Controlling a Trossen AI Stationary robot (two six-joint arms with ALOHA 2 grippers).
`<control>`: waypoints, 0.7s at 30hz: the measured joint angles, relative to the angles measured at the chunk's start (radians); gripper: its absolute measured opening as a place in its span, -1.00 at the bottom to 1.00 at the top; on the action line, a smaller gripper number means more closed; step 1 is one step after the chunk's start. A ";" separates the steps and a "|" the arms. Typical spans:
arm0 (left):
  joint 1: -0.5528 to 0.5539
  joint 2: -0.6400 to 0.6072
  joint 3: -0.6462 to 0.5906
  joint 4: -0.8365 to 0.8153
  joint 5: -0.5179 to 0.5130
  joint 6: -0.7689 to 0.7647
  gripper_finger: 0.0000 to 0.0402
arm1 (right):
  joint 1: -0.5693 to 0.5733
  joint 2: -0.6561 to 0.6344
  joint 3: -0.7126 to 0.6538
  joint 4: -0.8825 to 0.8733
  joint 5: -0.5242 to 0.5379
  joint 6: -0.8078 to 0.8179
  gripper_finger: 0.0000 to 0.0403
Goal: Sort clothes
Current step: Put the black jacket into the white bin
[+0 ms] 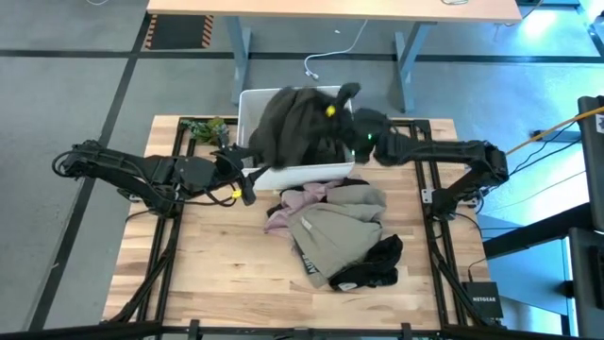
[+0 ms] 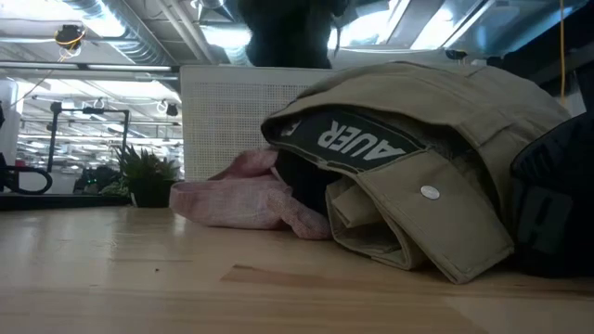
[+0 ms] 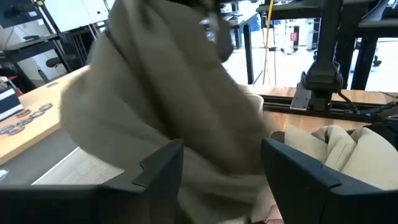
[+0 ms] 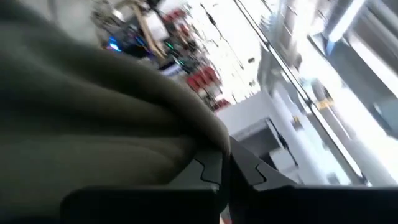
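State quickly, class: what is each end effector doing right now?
Left end effector: open, empty, beside the olive-grey garment.
Right end effector: shut on the olive-grey garment.

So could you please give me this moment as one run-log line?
right claw: shut on olive garment over bin | left claw: open, beside bin

Olive-grey garment [image 1: 297,127] bunched over white bin, beige [image 1: 335,236], pink [image 1: 294,203], black clothes [image 1: 377,260] heaped on table
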 joint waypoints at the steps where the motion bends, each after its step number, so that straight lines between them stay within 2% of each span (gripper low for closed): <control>1: 0.000 0.000 0.000 0.000 0.000 0.000 0.04 | -0.022 0.000 0.004 -0.001 -0.002 0.021 -0.94; 5: 0.000 0.000 0.000 0.000 0.000 0.000 0.04 | -0.089 0.001 0.006 -0.056 -0.012 0.168 -0.83; 11: 0.000 0.000 0.000 0.000 0.000 -0.003 0.04 | -0.163 0.002 0.008 -0.331 -0.052 0.448 -0.67; 16: 0.000 0.000 0.000 -0.001 0.000 -0.024 0.04 | -0.201 0.002 0.017 -0.547 -0.188 0.604 -0.45; 21: 0.000 0.000 0.000 -0.003 0.001 -0.027 0.04 | -0.235 0.003 0.092 -0.762 -0.356 0.750 -0.13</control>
